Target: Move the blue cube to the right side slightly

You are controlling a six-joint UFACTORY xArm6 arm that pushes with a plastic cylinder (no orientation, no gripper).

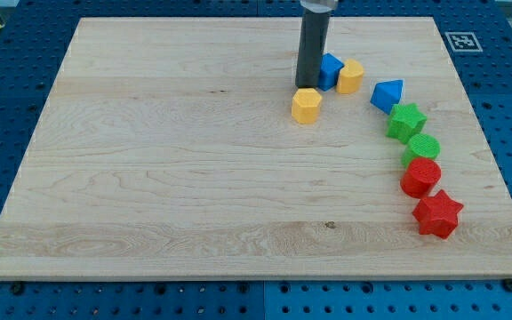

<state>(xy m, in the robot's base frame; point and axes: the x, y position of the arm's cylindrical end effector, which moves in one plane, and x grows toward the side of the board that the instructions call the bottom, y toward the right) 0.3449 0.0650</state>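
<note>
The blue cube (331, 69) sits near the view's top, right of centre, on the wooden board (167, 178). My tip (308, 85) stands at the cube's left side, touching or nearly touching it, and the rod hides the cube's left edge. A yellow cylinder-like block (351, 77) touches the cube's right side. A yellow hexagonal block (307, 105) lies just below my tip.
To the right, blocks run in a curved line downward: a blue triangular block (387, 95), a green star (406, 121), a green cylinder (422, 149), a red cylinder (420, 177) and a red star (437, 213). A marker tag (461, 41) is at the board's top right.
</note>
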